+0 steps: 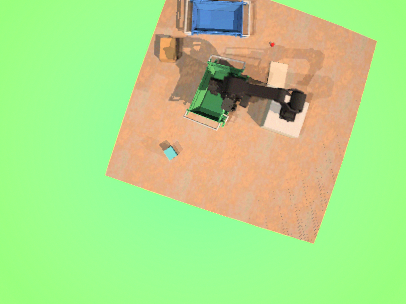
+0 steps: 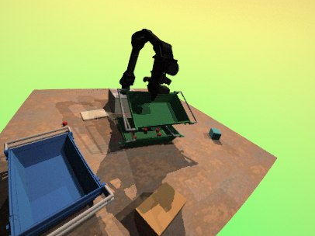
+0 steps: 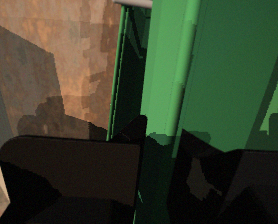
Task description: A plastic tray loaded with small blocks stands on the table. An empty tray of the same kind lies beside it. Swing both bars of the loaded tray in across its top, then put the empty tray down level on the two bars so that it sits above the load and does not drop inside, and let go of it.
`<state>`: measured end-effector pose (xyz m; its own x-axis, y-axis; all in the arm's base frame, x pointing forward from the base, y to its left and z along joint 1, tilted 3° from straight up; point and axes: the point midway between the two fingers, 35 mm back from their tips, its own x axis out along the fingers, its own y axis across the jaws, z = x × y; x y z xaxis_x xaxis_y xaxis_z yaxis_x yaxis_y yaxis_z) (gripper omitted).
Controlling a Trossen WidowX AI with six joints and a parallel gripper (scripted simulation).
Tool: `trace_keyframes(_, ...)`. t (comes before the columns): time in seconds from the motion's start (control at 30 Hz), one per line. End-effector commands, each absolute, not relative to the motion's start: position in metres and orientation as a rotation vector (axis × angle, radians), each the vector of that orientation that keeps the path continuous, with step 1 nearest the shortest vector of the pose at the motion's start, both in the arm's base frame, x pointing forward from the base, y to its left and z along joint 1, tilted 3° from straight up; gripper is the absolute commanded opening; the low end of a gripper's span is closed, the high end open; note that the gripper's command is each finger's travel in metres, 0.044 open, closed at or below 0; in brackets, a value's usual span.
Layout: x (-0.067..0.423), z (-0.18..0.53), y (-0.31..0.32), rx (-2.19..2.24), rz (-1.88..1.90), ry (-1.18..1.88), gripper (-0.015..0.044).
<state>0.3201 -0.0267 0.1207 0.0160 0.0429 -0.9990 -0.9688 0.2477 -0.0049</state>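
My gripper (image 1: 220,86) (image 2: 154,95) (image 3: 149,122) is shut on the long wall of the empty green tray (image 1: 202,101) (image 2: 164,111) (image 3: 170,75). It holds that tray a little tilted, close above the loaded green tray (image 2: 148,139). Its own wire bars stick out at both ends. The loaded tray holds small red blocks (image 2: 146,130), which show under the held tray's front edge. A grey bar (image 2: 171,130) of the loaded tray shows below the held tray on the right. In the top view the loaded tray is almost wholly hidden beneath the held one.
A big blue tray (image 1: 218,17) (image 2: 43,181) stands at the table's edge. There are also an orange box (image 1: 168,48) (image 2: 160,208), a cyan cube (image 1: 170,153) (image 2: 215,133), a pale flat plate (image 1: 278,73) (image 2: 94,114), a stray red block (image 1: 272,44) (image 2: 64,123) and the arm's base (image 1: 291,106).
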Motion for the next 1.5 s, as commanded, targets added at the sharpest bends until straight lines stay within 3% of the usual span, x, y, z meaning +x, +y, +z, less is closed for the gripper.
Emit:
trace_keyframes(0.0, 0.3217, 0.1271, -0.0433, -0.978, 0.987, 1.269, 0.0000)
trace_keyframes(1.47, 0.3203, 0.1268, -0.0525, -0.958, 0.967, 1.278, 0.0000)
